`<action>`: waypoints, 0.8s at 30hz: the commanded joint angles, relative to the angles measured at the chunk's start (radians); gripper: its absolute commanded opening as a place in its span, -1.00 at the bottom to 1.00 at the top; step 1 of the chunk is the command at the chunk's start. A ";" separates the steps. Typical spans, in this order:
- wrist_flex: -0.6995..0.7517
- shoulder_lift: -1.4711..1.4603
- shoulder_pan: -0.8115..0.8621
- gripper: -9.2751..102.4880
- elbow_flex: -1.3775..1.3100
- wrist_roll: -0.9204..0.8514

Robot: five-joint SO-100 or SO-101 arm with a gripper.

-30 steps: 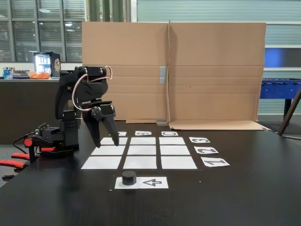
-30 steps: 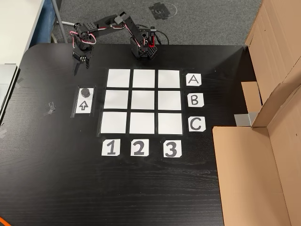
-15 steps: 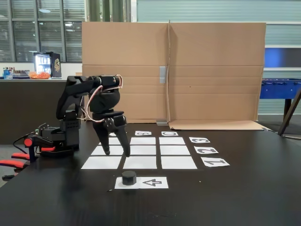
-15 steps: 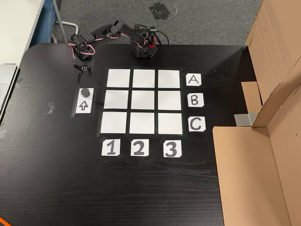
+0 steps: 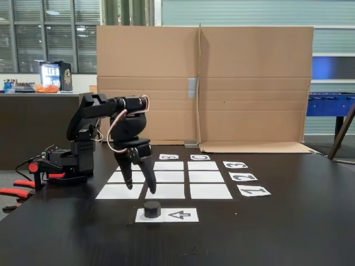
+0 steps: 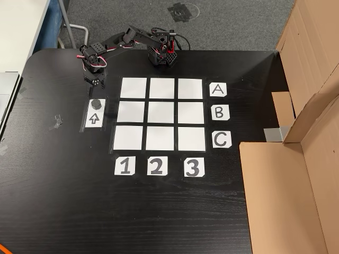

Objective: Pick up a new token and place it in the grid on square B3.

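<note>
Hanging open above the table, my gripper (image 5: 141, 189) points its two dark fingers downward with a clear gap between them, and nothing is held between the jaws. In the side-on fixed view the fingertips hover just behind and slightly left of the token (image 5: 152, 209), without touching it. From the top-down fixed view my gripper (image 6: 93, 83) sits just above the token (image 6: 96, 103) in the picture, close but apart.

The token is a short black cylinder. It stands upright on one end of a white paper strip (image 6: 94, 120) that also bears an arrow outline. That strip lies just beside the grid (image 6: 160, 114), on the side nearest column 1.

The grid is a three-by-three set of white paper squares with dark gaps on a black table (image 6: 63, 201). All nine squares are bare. Letter labels A, B and C run along one edge, and number labels 1, 2 and 3 along another. Square B3 (image 6: 190, 112) is the cell level with B and in line with 3, well apart from the token, across the grid from it.

My arm base (image 6: 161, 52) stands at the table edge beyond row A. A large cardboard sheet (image 5: 205, 83) stands upright beyond the grid's column 3 edge.
</note>
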 commanded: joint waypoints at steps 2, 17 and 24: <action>0.006 -0.005 -0.015 -0.23 -0.034 0.009; 0.006 -0.115 -0.025 -0.23 -0.278 0.008; 0.005 -0.207 -0.023 -0.23 -0.356 0.008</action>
